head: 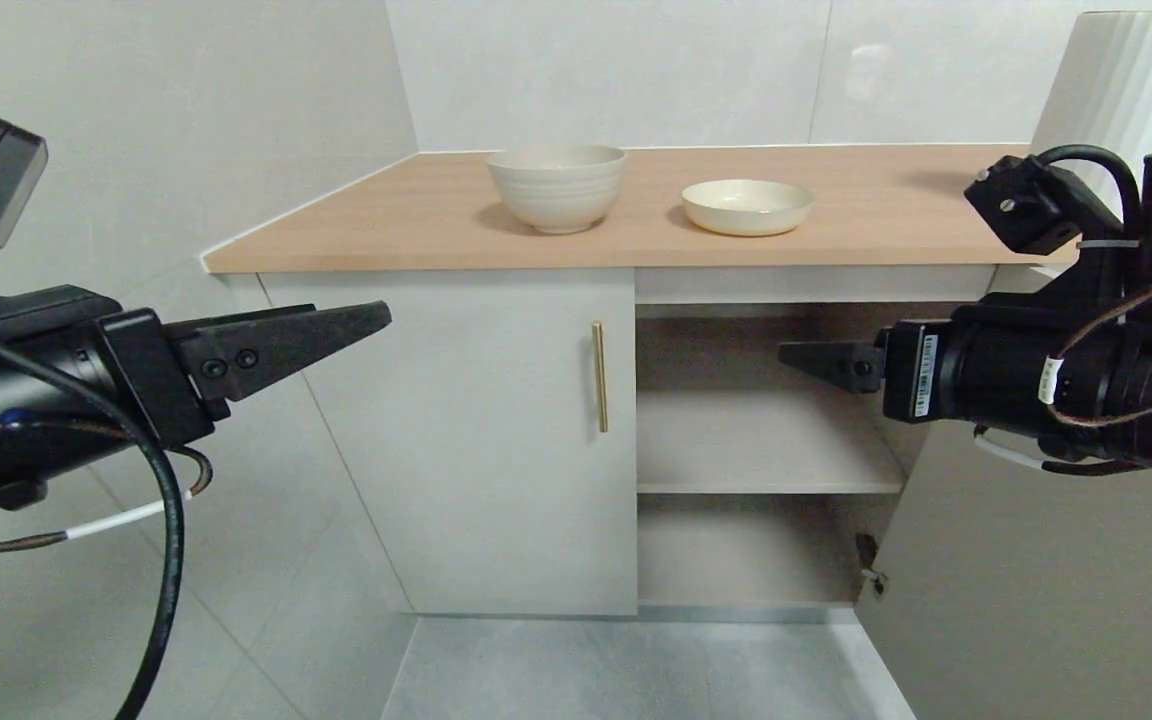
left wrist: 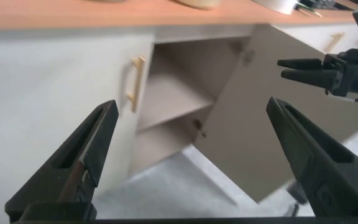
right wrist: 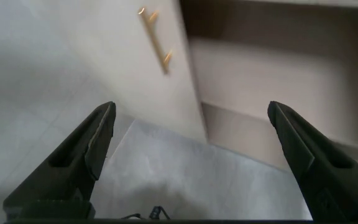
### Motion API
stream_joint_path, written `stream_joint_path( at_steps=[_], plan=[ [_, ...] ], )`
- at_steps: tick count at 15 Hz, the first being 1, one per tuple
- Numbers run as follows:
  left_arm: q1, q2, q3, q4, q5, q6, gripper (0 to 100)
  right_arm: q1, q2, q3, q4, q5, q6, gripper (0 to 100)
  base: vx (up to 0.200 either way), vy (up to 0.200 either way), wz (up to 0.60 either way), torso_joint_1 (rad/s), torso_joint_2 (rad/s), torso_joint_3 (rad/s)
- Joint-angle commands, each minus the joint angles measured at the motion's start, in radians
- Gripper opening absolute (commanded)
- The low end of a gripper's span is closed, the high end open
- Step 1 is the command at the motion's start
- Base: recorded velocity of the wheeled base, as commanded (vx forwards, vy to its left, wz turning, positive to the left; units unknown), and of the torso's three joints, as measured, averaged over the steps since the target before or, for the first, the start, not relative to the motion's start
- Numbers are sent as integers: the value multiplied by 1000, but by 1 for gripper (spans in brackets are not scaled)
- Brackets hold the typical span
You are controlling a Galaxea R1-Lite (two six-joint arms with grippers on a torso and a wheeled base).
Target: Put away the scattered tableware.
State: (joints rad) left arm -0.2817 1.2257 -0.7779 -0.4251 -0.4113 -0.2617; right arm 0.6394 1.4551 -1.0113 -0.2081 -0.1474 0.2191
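left claw (left wrist: pixel 192 104), right claw (right wrist: pixel 191 106) both wide apart; bowl (head: pixel 556 188) and dish (head: pixel 747 206) on counter (head: pixel 386 225); cupboard door (head: pixel 1016 600) partly behind right arm (head: pixel 1056 390)

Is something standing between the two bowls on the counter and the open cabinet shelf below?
Nothing visible blocks them. The deep bowl and shallow bowl sit on the counter, the door stands open, exposing the shelf. Only the open right gripper hovers before it.

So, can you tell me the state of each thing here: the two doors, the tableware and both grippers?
Left door: shut.
Right door: swung open.
Bowl: upright on the counter.
Dish: upright on the counter, empty.
Left gripper: open, holding nothing.
Right gripper: open, holding nothing.
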Motion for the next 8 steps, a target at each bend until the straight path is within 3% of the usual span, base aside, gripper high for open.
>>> stream_joint_path(
  at_steps=[1,8],
  plan=[
    [3,6,-3,0,0,-4,100,0,-4,-1,1,0,2,100,200,0,0,7,2,2],
    [10,8,-6,0,0,-4,100,0,-39,-33,76,19,40,100,0,0,0,0,0,0]
  ],
)
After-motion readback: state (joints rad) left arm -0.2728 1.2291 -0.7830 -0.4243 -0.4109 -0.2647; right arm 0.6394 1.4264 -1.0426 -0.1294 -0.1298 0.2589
